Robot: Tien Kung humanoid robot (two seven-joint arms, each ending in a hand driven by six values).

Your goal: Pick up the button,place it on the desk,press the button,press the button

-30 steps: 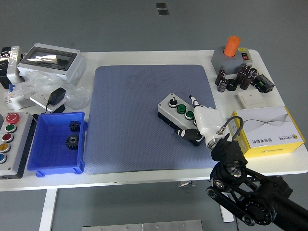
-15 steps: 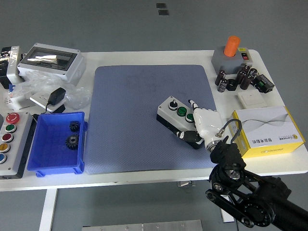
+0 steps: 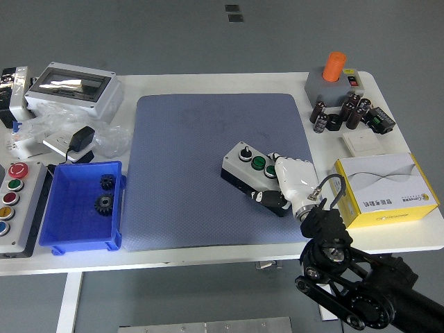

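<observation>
Fingers [image 3: 276,161] of the right hand [image 3: 293,179] lie over the near-right end of the button box [image 3: 251,170], with a dark digit [image 3: 272,200] curled against its near side. They look wrapped around that end, so I judge the hand to be gripping the box, though the contact under the palm is hidden. The box sits flat on the blue mat [image 3: 194,159], its black knob [image 3: 243,149] and a green button [image 3: 259,163] exposed just beyond the fingertips, up and to the left of them. A second green button [image 3: 270,168] is partly covered by the fingers.

Holding the box by one end leaves the buttons on top open, which would suit the pressing steps. With the box already down on the mat, the placing is still going on; the hand has tightened its grip and is shifting the box across the mat. The left hand is not in view.

Right of the fingers a yellow carton [image 3: 388,187] lies close to the wrist, so there is little room on that side. Beyond them, far right, stand a grey base with an orange cap [image 3: 336,66] and a cluster of dark capacitors [image 3: 340,114]. Well to the left are a blue bin [image 3: 73,236] holding two gears [image 3: 104,203], a panel of coloured buttons [image 3: 12,198], a grey enclosure [image 3: 73,87] and a black adapter [image 3: 83,139] on clear bags. The white tabletop [image 3: 229,253] carries it all over a grey floor.
</observation>
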